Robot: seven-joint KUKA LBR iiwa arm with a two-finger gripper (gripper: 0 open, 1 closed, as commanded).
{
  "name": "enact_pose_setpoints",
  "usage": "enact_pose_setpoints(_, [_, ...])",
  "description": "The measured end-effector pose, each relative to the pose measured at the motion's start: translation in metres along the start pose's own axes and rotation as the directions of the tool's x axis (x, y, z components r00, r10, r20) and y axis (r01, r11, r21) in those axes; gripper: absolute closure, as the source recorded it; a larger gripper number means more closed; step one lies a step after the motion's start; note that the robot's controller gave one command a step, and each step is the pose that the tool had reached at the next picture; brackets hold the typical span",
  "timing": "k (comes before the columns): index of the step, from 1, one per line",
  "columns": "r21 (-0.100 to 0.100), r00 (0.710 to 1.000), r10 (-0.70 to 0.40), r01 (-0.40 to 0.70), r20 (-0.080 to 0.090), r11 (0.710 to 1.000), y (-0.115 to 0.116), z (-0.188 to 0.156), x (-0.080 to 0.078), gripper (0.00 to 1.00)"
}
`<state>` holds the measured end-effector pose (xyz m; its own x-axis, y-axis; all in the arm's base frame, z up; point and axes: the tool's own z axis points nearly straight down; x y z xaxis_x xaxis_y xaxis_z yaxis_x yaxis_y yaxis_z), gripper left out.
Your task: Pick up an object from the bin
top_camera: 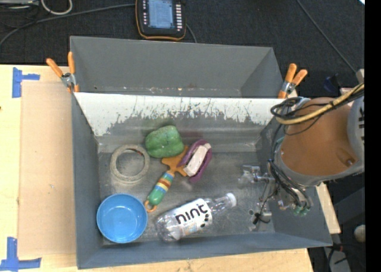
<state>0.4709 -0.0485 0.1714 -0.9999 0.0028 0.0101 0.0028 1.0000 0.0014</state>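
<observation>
My gripper [256, 196] is low over the bin's right side, under the arm's orange cover. Its two fingers stand apart, one fingertip [250, 175] farther back and the other [259, 217] nearer the front, with bare bin floor between them. A clear plastic bottle [191, 217] with a white label lies on its side just left of the gripper, its cap end pointing toward the fingers. Farther left, a purple and white brush [197, 159] sits near the middle of the bin.
A green lumpy toy [164, 141] lies at the back centre, with a striped orange-handled toy tool [161, 186] in front of it. A roll of clear tape [130, 165] and a blue bowl [122, 218] sit at the left. The bin's sloping right wall is close behind the gripper.
</observation>
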Motion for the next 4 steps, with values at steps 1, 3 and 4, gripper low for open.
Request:
enact_pose_setpoints(1, [0.001,1.000,-0.005,0.005,0.008,1.000,0.000,-0.003,-0.002,0.00])
enact_pose_setpoints(3, [0.008,0.929,-0.369,0.369,0.014,0.929,0.127,0.033,-0.033,0.00])
enact_pose_setpoints(4, [-0.001,0.978,-0.210,0.210,-0.010,0.978,0.099,0.096,-0.027,0.00])
